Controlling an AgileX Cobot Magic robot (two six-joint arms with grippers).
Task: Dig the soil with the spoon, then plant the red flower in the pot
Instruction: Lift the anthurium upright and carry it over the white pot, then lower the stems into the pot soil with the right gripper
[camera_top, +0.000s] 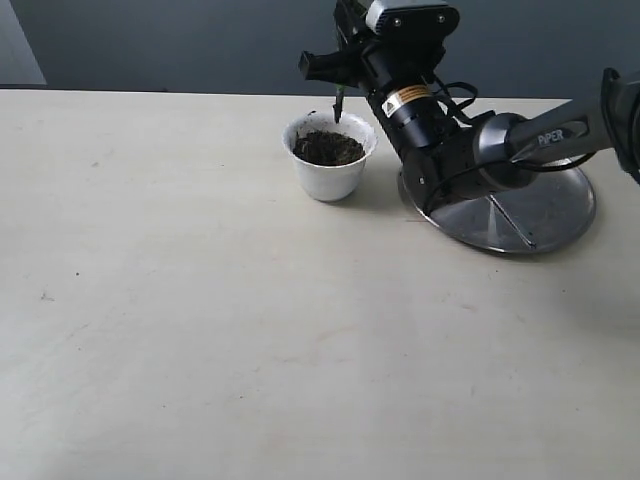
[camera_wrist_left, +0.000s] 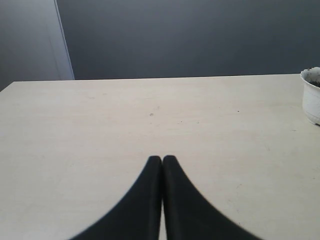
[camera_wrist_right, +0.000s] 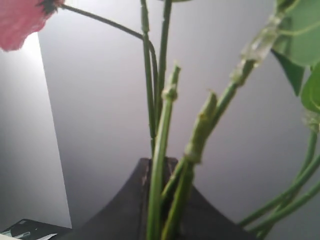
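A robot test bench in a lab-like room rather than a home: a bare, pale desk (camera_top: 200, 330) stands against a plain dark grey wall (camera_wrist_left: 190, 37), and a black arm labelled PIPER (camera_top: 545, 135) with a warning sticker reaches over it.

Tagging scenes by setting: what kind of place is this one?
Probably a lab or test bench rather than a home: a bare pale table against a plain dark wall, with only the pot of soil, a steel plate, and the right gripper holding the red flower.
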